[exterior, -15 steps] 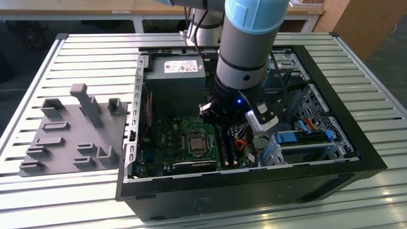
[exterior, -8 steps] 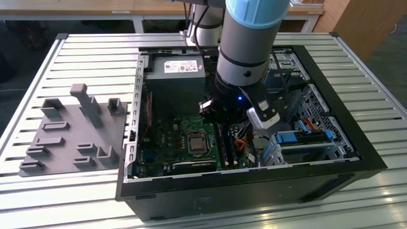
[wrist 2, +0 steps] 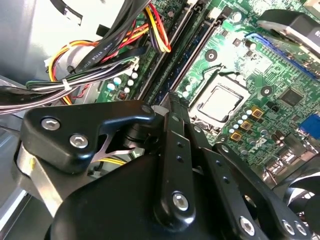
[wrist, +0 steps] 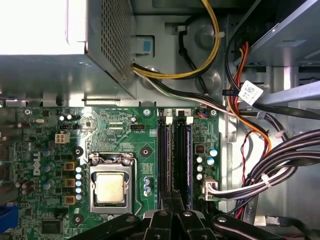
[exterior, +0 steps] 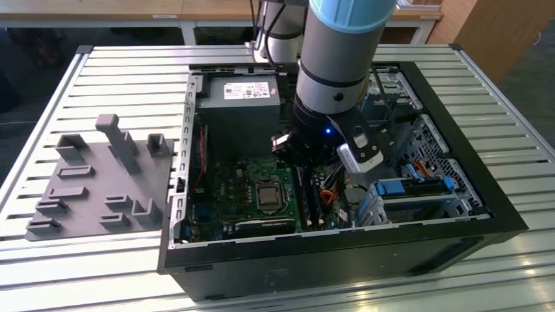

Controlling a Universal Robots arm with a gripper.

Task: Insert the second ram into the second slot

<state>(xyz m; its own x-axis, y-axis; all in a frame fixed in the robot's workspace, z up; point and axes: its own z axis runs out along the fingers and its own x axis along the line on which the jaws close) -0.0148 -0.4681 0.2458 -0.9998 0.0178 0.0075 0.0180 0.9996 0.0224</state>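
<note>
Inside the open computer case on the slatted surface, the tool hangs over the memory slots at three o'clock of the processor socket, fingers pressed together, seemingly on the second ram. A tilted press could jam it or stress the motherboard.

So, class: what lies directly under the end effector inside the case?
Under the end effector run the RAM slots on the motherboard, beside the CPU socket. The slots' near ends are covered by the end effector, so whether a ram sits fully seated cannot be seen.
</note>
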